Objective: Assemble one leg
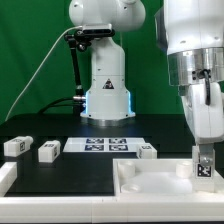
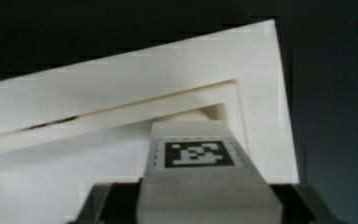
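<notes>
Leg [image 1: 203, 166] is clamped between the gripper [image 1: 203, 160] fingers, upright, tag facing the exterior camera, right at the corner of the tabletop [image 1: 150, 185] on the exterior view's right. Wrist view confirms: leg [image 2: 197, 170] sits between the two dark fingers [image 2: 114, 205], with the tabletop's [image 2: 140, 95] white corner recess just beyond it.

Step in hand, by my read: seating the leg into that corner recess. To do it well:
- keep the leg vertical, no tilt as it goes down
- centre it over the recess before pressing; the wrist view is the better reference
- if it's a screw-in fit, turn without side load so the tabletop doesn't skid
- don't release until it's seated

Can't tell if the leg's bottom end already touches the tabletop; that part is hidden.

Count:
- legs: 4 visible. One in the gripper; three loose on the black table beyond the tabletop: two [image 1: 15, 146] [image 1: 47, 152] well off to the exterior view's left, one [image 1: 146, 151] near the tabletop's far edge
- tabletop: 1
- marker board [image 1: 105, 145]: 1, beyond the tabletop, between the loose legs
- arms: 2
</notes>
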Controlling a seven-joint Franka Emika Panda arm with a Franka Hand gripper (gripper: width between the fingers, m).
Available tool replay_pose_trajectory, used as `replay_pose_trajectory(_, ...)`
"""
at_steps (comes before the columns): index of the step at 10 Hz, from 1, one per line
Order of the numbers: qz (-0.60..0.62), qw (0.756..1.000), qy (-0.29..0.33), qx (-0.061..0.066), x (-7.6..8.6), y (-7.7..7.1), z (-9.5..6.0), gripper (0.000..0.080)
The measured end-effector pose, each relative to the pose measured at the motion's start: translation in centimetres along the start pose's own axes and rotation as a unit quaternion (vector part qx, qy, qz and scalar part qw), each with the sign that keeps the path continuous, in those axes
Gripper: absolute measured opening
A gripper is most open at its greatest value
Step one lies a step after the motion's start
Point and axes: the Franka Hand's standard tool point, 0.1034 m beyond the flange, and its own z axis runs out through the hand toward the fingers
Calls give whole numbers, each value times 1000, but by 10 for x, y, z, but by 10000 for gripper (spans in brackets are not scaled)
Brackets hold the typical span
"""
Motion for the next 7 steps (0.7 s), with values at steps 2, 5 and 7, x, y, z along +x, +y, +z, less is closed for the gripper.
replay_pose_trajectory(2,-56,998,0,-1,2,-1,0,385)
replay_pose_trajectory(5,-223,975,1,-8,4,0,1,631)
replay_pose_trajectory(7,-333,943,1,-20,2,2,1,647)
